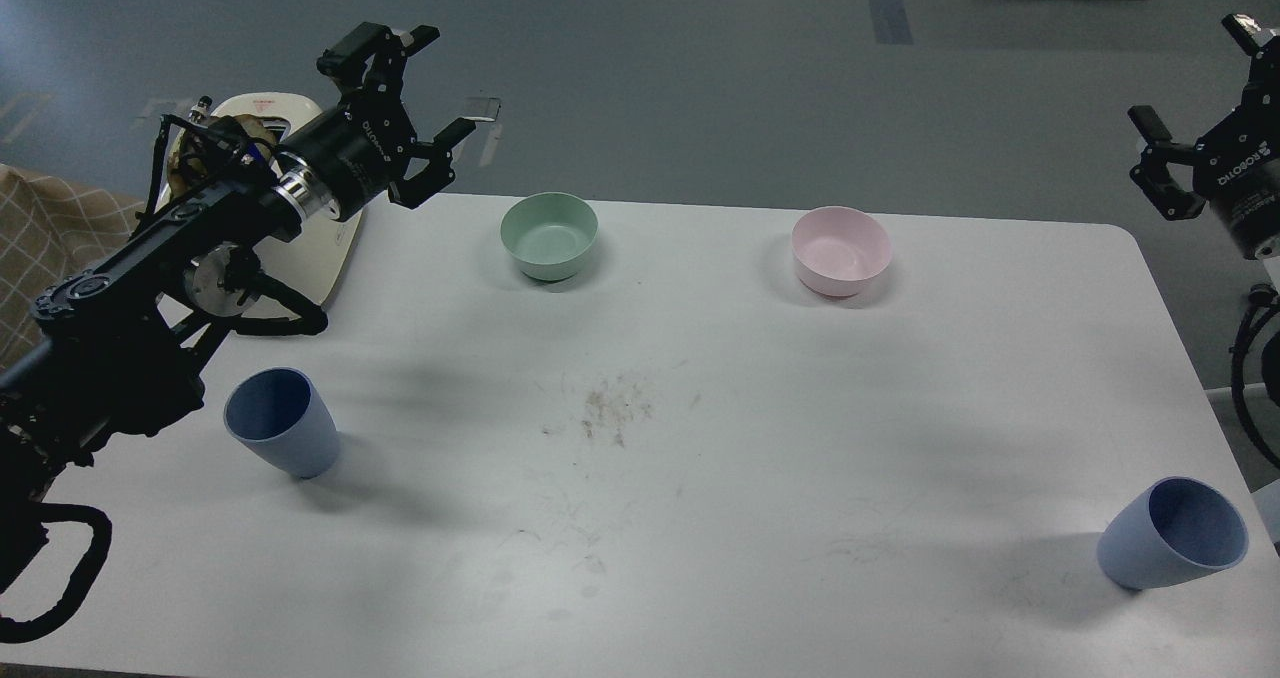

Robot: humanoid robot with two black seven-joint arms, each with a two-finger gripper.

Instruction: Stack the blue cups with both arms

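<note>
Two dusty-blue cups stand upright on the white table [700,458]. One blue cup [281,422] is near the left edge, below my left arm. The other blue cup [1174,533] is at the near right corner. My left gripper [440,83] hangs open and empty above the table's far left corner, well up and right of the left cup. At the right edge of the view my right gripper [1195,78] is open too, with nothing between its fingers, high above and behind the right cup.
A mint-green bowl [549,235] and a pink bowl [841,250] sit along the table's far edge. A cream-coloured device [315,243] lies at the far left corner under my left arm. Brown smudges [610,408] mark the table's middle.
</note>
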